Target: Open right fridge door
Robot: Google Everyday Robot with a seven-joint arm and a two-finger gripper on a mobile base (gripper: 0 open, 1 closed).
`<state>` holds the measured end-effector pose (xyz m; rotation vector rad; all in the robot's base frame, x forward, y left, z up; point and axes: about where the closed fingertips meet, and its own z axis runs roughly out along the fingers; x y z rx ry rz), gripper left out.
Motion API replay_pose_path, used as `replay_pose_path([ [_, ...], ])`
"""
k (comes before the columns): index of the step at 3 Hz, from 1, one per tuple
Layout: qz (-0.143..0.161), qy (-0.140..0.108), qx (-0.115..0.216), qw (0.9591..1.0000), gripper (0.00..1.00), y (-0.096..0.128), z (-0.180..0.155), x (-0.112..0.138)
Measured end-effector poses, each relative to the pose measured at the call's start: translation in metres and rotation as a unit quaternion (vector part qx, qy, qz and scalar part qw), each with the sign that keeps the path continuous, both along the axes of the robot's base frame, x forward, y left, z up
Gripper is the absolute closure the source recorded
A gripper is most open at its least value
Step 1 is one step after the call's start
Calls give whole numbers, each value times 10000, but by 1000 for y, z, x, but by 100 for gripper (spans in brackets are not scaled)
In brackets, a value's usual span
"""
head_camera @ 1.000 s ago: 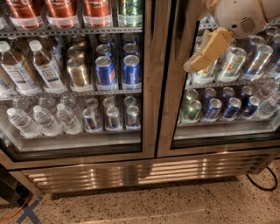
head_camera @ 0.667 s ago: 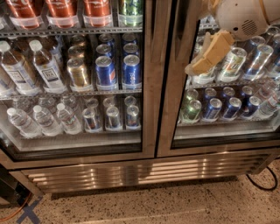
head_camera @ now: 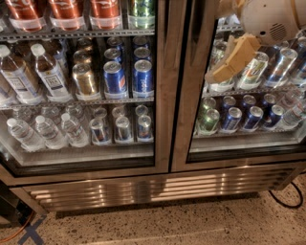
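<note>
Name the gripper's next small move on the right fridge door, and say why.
Probably ease the gripper a little left, toward the steel edge of the right fridge door by the centre seam. That door looks shut, in line with the left door. The gripper hangs in front of its glass pane, just right of that edge, and a recessed handle shows in that edge.

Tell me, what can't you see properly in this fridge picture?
Camera view:
- The tool, at the upper right before the right fridge door, hides whatever stands behind it; whether it touches the glass is unclear.
- The door's top and right side are cut off by the edges.
- The top-shelf bottles are cut off above.
</note>
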<state>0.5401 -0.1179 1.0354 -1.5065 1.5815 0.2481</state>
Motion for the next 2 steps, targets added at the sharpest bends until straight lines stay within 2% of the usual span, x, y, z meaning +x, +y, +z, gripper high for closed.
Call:
replay_pose_path([
  [2, 12, -24, 19, 10000, 0, 0, 0, -2],
])
